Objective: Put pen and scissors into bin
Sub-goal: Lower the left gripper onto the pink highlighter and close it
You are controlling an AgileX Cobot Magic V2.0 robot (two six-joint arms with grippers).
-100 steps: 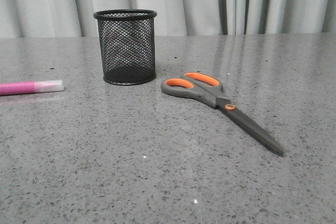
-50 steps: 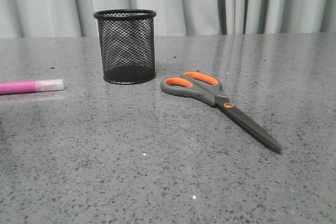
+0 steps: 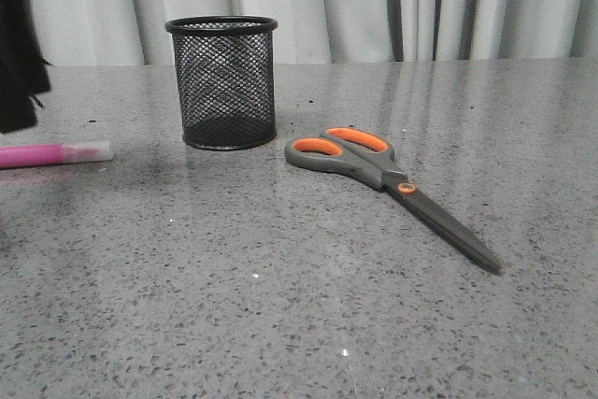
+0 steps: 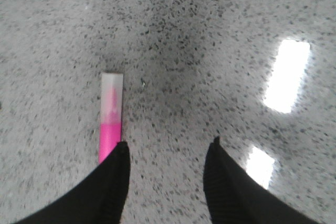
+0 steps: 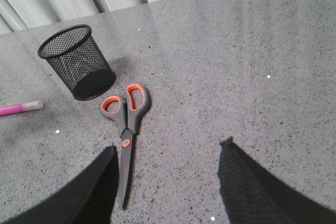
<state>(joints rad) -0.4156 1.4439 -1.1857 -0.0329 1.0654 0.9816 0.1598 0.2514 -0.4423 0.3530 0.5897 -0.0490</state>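
The magenta pen (image 3: 54, 153) lies flat at the table's left edge, its whitish cap pointing toward the bin (image 3: 222, 81). That black mesh cup stands upright at the back left. The grey scissors (image 3: 383, 175) lie shut in the middle, orange-lined loops nearest the bin. My left gripper (image 4: 169, 145) hovers open over the table; the pen (image 4: 111, 119) runs just outside one fingertip (image 4: 119, 153), not between the fingers. My right gripper (image 5: 168, 148) is open and held high, with the scissors' blades (image 5: 126, 156) beside one finger. Nothing is held by either.
Pale curtains (image 3: 374, 2) hang behind the speckled grey table (image 3: 280, 306). Part of my left arm (image 3: 17, 53) shows as a dark shape at the upper left of the front view, above the pen.
My left arm has come into the front view at the upper left, casting a shadow near the pen. Pen, scissors and bin lie where they were.
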